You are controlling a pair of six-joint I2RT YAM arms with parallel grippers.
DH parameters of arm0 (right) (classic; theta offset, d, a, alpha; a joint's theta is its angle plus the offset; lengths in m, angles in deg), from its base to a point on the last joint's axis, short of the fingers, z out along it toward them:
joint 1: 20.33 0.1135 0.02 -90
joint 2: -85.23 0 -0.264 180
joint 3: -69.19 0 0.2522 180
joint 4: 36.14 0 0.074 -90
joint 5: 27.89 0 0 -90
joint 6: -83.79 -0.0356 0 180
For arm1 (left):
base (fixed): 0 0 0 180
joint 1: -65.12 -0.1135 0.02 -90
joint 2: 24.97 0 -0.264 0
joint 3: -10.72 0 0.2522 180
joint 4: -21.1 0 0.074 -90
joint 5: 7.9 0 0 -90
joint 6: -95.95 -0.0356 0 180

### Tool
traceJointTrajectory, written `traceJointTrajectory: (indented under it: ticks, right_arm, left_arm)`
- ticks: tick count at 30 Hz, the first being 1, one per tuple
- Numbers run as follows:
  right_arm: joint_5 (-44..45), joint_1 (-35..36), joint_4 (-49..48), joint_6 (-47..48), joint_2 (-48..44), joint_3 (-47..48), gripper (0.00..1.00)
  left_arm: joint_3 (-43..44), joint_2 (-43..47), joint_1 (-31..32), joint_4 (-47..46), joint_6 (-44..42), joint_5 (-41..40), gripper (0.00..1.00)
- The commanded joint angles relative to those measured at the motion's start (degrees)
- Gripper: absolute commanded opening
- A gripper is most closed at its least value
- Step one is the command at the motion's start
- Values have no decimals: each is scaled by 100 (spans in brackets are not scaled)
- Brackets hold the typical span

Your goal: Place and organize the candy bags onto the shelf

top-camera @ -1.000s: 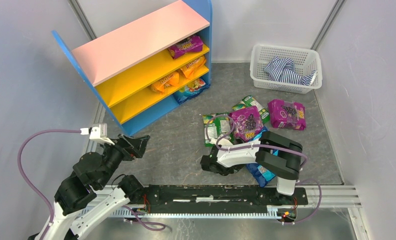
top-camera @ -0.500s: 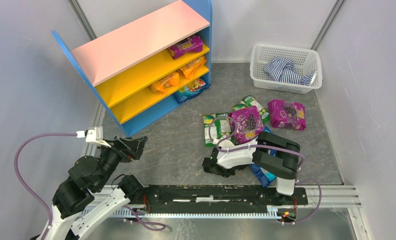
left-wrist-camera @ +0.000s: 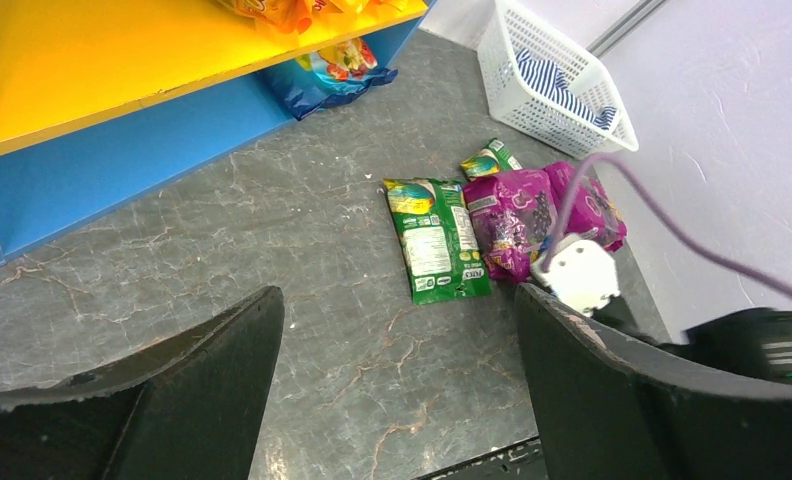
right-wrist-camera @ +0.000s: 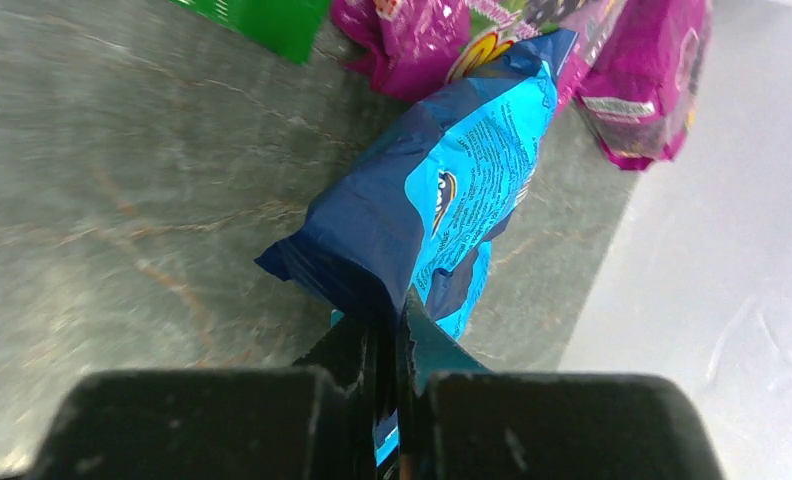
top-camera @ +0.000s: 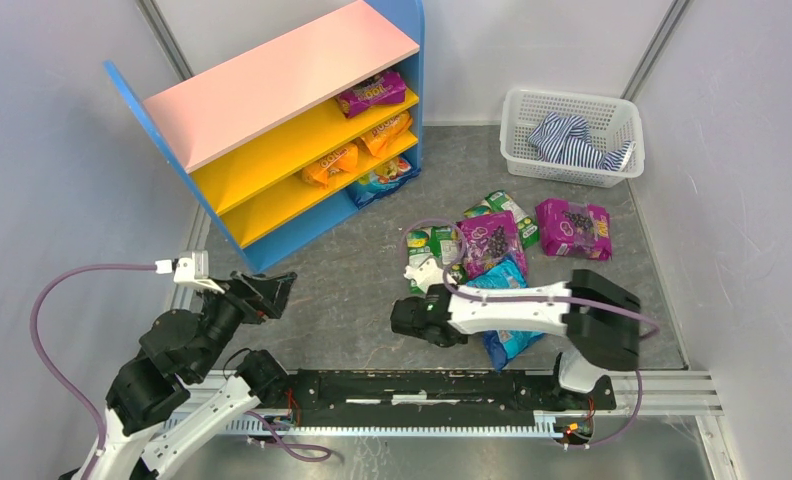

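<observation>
My right gripper point(right-wrist-camera: 387, 320) is shut on the near edge of a shiny blue candy bag point(right-wrist-camera: 442, 200). That bag point(top-camera: 502, 275) lies partly under my right forearm, and its pinched end is raised off the floor. In the top view the right gripper point(top-camera: 427, 320) is a dark mass with its fingertips hidden. Two green bags point(top-camera: 432, 245) point(top-camera: 507, 210) and two purple bags point(top-camera: 492, 240) point(top-camera: 572, 228) lie beyond it. The shelf point(top-camera: 282, 75) at back left holds purple point(top-camera: 372, 95), orange point(top-camera: 387, 128) and blue point(top-camera: 382, 175) bags. My left gripper point(left-wrist-camera: 397, 300) hangs open over bare floor near the shelf's front corner point(left-wrist-camera: 122, 150).
A white mesh basket point(top-camera: 517, 150) with a striped cloth point(top-camera: 572, 140) stands at back right, also in the left wrist view point(left-wrist-camera: 532, 60). Grey walls close in both sides. A rail point(top-camera: 422, 385) runs along the near edge between the arm bases.
My right gripper has gone from open to shut on the blue bag, and its elbow has swung out to the right. The left arm drew back slightly, then held still.
</observation>
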State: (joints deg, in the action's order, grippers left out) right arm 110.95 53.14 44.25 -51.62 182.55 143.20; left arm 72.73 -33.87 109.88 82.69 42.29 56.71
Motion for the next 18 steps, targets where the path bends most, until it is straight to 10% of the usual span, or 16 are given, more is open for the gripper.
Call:
traceJointTrajectory:
  ticks: [1,18]
  right_arm:
    - [-401,88,-647,1019,-1090,602,0]
    - [-5169,-484,-4688,2796,-1716,787,0]
  left_arm:
    - [-2,-157,-13,-181,84,-63,91]
    - [158,-985,-10,-250,-70,544,92]
